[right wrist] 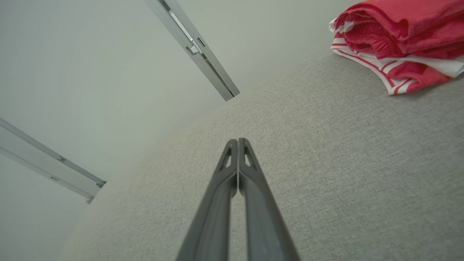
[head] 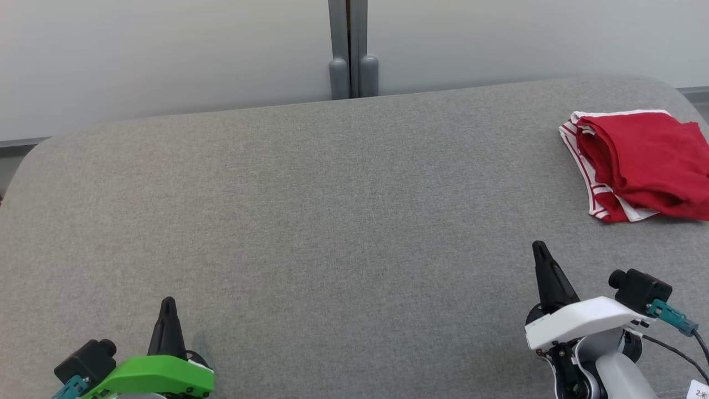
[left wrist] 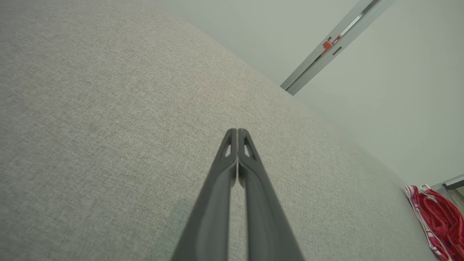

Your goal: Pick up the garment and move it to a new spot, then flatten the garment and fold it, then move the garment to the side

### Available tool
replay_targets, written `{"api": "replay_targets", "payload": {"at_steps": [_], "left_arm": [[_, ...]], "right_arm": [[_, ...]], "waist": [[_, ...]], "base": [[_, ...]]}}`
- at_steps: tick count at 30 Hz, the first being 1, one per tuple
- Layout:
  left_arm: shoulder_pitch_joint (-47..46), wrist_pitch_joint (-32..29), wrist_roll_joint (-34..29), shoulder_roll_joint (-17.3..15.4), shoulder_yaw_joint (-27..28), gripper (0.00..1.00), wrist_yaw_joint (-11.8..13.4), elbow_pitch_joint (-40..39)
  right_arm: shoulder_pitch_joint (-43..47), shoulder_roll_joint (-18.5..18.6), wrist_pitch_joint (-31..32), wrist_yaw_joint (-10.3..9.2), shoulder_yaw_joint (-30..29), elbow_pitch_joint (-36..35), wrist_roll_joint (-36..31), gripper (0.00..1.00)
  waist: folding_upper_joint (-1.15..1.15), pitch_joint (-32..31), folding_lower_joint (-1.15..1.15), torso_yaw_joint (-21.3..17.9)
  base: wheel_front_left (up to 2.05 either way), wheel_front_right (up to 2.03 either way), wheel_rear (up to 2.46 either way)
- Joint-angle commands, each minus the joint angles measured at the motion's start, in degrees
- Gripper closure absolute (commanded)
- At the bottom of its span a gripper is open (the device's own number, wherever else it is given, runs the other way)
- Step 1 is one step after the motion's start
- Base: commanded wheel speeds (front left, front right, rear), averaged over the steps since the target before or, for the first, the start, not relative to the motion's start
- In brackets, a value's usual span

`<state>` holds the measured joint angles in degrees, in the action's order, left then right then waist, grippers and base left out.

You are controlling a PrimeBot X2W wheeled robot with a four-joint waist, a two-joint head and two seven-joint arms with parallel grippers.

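Left gripper [head: 168, 302] sits low at the near-left corner of the grey fabric surface [head: 310, 221], green housing behind it. Fingers pressed together tip to tip, nothing between them; the left wrist view confirms the two dark fingers [left wrist: 250, 188] meeting along their length above bare cloth.

Centre: a grey vertical post [head: 349, 50] stands behind the far edge against a pale wall.

Right gripper [head: 540, 249] sits near-right, white housing, fingers likewise closed flat on each other and holding nothing.

Garment [head: 637, 163], red with white-striped trim, lies folded at the far-right edge, well apart from both grippers.
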<state>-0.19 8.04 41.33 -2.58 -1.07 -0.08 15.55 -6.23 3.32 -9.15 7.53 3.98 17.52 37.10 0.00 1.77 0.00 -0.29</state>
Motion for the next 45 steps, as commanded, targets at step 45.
{"api": "replay_targets", "payload": {"at_steps": [45], "left_arm": [[-4.5, -8.4, 29.3, -0.3, 4.6, 1.00, -4.5, -1.4]], "right_arm": [[-0.2, 0.7, 8.1, -0.04, -5.1, -2.6, 32.5, 1.00]], "waist": [[0.00, -0.7, 0.00, 0.1]], "base": [[0.00, 0.00, 0.00]]}}
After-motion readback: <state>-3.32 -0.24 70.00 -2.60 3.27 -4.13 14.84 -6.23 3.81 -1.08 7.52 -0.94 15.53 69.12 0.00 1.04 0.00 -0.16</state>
